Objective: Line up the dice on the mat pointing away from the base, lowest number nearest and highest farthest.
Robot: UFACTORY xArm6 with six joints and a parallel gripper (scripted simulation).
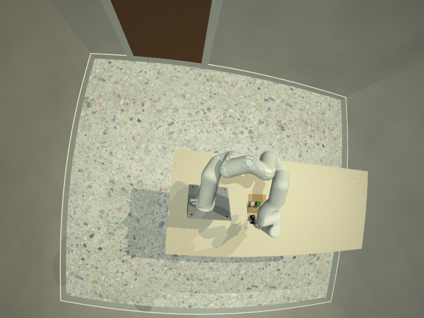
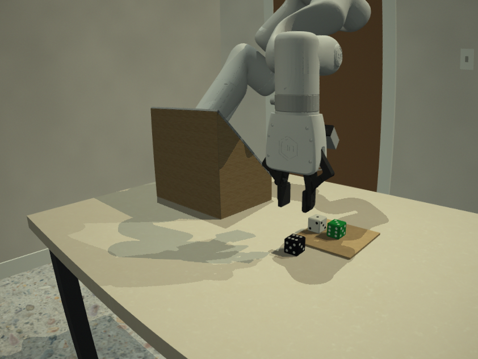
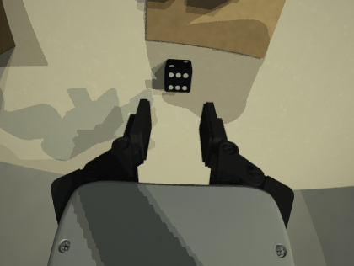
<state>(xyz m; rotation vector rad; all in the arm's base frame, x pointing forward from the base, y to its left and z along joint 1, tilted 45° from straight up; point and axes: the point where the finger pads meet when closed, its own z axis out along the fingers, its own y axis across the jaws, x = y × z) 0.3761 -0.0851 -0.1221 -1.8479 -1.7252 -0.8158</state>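
Now the gripper (image 1: 254, 222) (image 2: 295, 208) (image 3: 175, 114) is part open w/ nothing btw its fingers. It hangs over the table (image 1: 322, 205) (image 2: 386, 293) (image 3: 312, 105), pointing down, near ctr. of the ext. view. The black die (image 1: 252, 217) (image 2: 294, 245) (image 3: 178, 76) sits flat on the table, just off the mat (image 1: 257, 209) (image 2: 359, 245) (image 3: 202, 31). It's low & right of ctr. in the ext. view, six dots up. In the wrist view it's up top, past the fingertips, approx. mid-frame. The white die (image 1: 252, 203) (image 2: 317, 223) & green die (image 1: 258, 204) (image 2: 336, 229) sit side by side on the mat, white to the left of green in the top view. White has one dot up. The arm's base plate (image 1: 191, 215) is farther left in the top view.
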